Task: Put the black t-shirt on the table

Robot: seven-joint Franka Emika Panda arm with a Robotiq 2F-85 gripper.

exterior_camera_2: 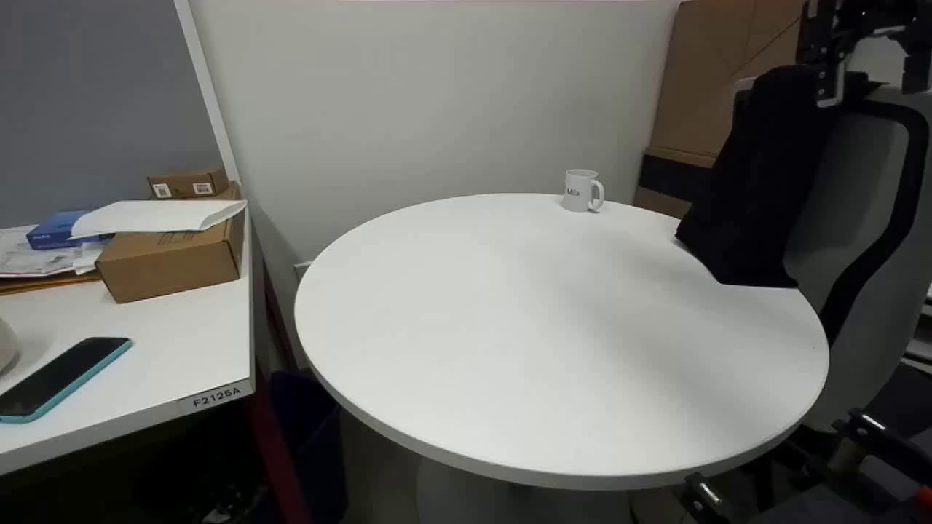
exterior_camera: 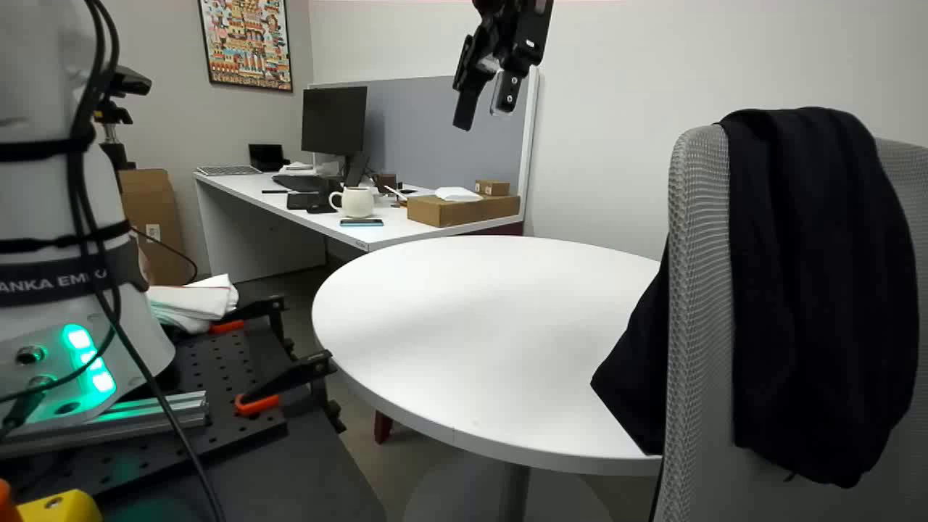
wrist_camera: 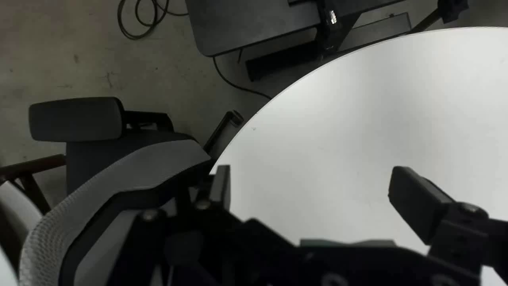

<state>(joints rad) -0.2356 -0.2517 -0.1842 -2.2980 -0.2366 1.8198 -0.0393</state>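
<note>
The black t-shirt [exterior_camera: 819, 290] hangs over the top of the chair back, with one part on the chair's outer side and one part down toward the table. In an exterior view the t-shirt [exterior_camera_2: 753, 189] has its lower edge at the rim of the round white table [exterior_camera_2: 539, 342]. The table also shows in an exterior view [exterior_camera: 486, 326] and the wrist view [wrist_camera: 357, 131]. My gripper [exterior_camera: 484, 116] is open and empty, high above the table. It also shows in an exterior view [exterior_camera_2: 873, 91] and the wrist view [wrist_camera: 309, 178]. I cannot make out the t-shirt in the wrist view.
The grey mesh chair [exterior_camera: 699, 290] stands against the table; it also shows in the wrist view [wrist_camera: 158, 165]. A white mug [exterior_camera_2: 580, 191] stands at the table's edge. A white desk [exterior_camera: 391, 235] with a monitor [exterior_camera: 333, 119] and boxes adjoins. Clamps [exterior_camera: 290, 377] edge the robot's stand.
</note>
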